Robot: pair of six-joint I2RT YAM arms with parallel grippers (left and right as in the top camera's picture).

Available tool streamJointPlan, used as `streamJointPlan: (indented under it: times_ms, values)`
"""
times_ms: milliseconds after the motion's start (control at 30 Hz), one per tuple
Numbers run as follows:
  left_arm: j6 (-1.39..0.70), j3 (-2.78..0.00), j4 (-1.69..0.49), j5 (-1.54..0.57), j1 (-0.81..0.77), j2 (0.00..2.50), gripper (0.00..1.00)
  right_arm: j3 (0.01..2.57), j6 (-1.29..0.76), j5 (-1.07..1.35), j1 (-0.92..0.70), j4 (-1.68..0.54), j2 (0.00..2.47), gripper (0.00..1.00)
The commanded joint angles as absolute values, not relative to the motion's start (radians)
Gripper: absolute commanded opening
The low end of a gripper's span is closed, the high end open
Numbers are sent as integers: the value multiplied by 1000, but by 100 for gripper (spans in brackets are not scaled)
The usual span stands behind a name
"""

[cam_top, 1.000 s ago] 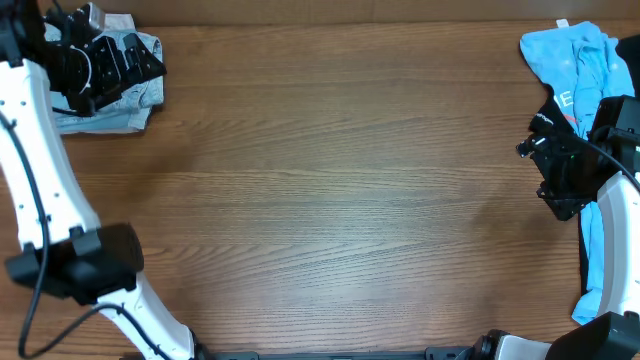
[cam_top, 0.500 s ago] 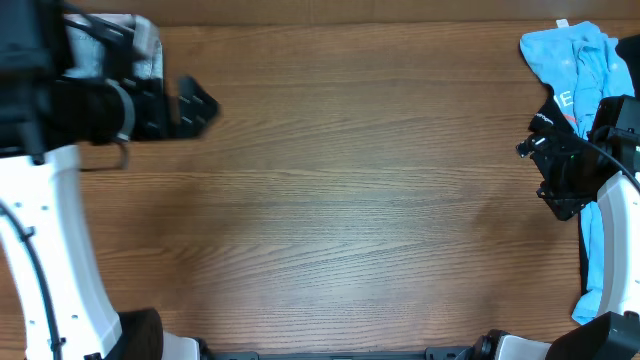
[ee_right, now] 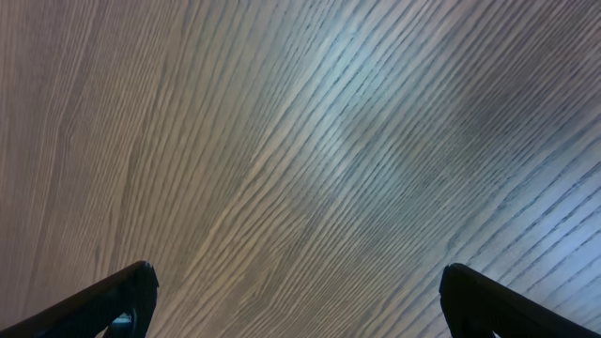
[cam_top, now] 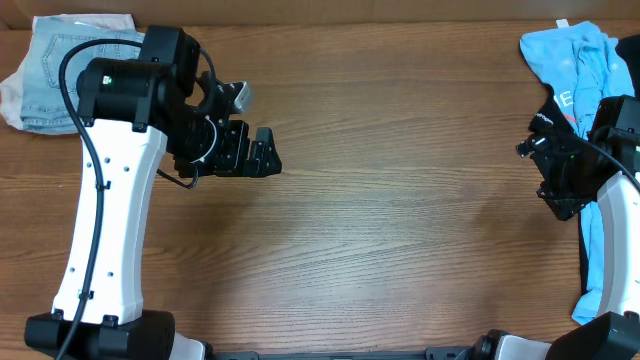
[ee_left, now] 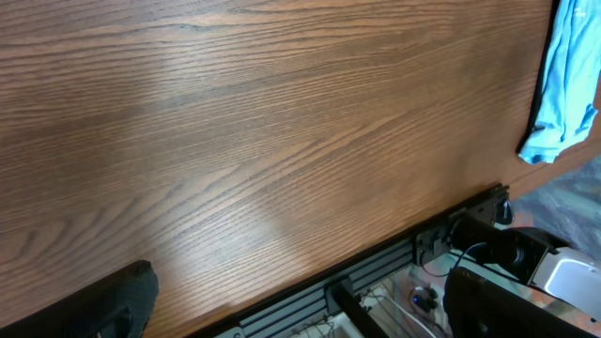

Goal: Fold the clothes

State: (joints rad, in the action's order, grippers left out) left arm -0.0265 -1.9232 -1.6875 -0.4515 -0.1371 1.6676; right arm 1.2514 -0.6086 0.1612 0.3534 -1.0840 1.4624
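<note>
On the tabletop (cam_top: 400, 250) the T-shirt (cam_top: 575, 55) lies heaped at the far right, the shorts (cam_top: 42, 85) at the far left. The left tool (cam_top: 255, 157) and right tool (cam_top: 535, 172) stand spread, empty. Best pinch the T-shirt's edge and drag it flat to the middle.

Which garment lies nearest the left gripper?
The pale-blue denim shorts at the far-left corner of the table; the sky-blue T-shirt lies far off, at the right edge.
</note>
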Motion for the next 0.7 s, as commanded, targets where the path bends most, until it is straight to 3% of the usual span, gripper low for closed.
streamJointPlan:
  times_ms: [0, 367, 667]
  values:
    - [-29, -1923, -1690, -445, -138, 1668, 100, 1275, -605, 166, 356, -1078, 1455, 100]
    - [99, -1892, -1664, -445, -140, 1652, 100, 1275, -605, 166, 356, -1078, 1455, 100]
    - [192, -1441, -1199, -445, -140, 1356, 100, 1275, -605, 166, 356, -1078, 1455, 100]
